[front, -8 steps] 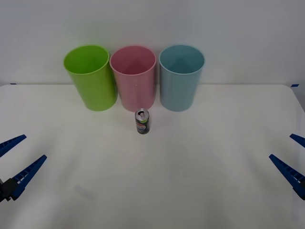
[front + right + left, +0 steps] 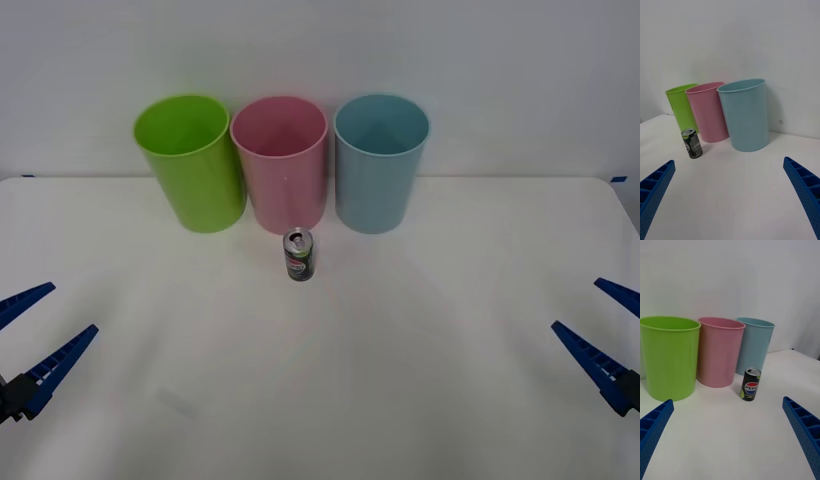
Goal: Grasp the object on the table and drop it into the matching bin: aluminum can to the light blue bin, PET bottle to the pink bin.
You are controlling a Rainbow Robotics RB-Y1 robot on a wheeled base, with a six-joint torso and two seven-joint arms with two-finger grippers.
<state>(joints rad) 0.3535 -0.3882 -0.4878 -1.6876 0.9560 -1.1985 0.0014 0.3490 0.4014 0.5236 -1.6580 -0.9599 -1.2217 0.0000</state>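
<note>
The aluminum can (image 2: 299,256), small and dark with a silver top, stands upright on the white table (image 2: 320,400), just in front of the pink bin (image 2: 279,165). To that bin's right stands the light blue bin (image 2: 380,165). My left gripper (image 2: 73,307) hovers open at the table's left edge, far from the can. My right gripper (image 2: 575,303) hangs open at the right edge, equally far. The right wrist view shows the can (image 2: 692,144), the pink bin (image 2: 709,112) and the light blue bin (image 2: 747,116). In the left wrist view the can (image 2: 750,384) stands before the pink bin (image 2: 719,352) and the light blue bin (image 2: 754,345).
A lime green bin (image 2: 190,165) stands left of the pink one, and the three bins form a row against the white back wall. Bare table lies between both grippers and the can.
My right gripper has shifted slightly left, inward over the table. The left gripper, the can and the bins have not moved.
</note>
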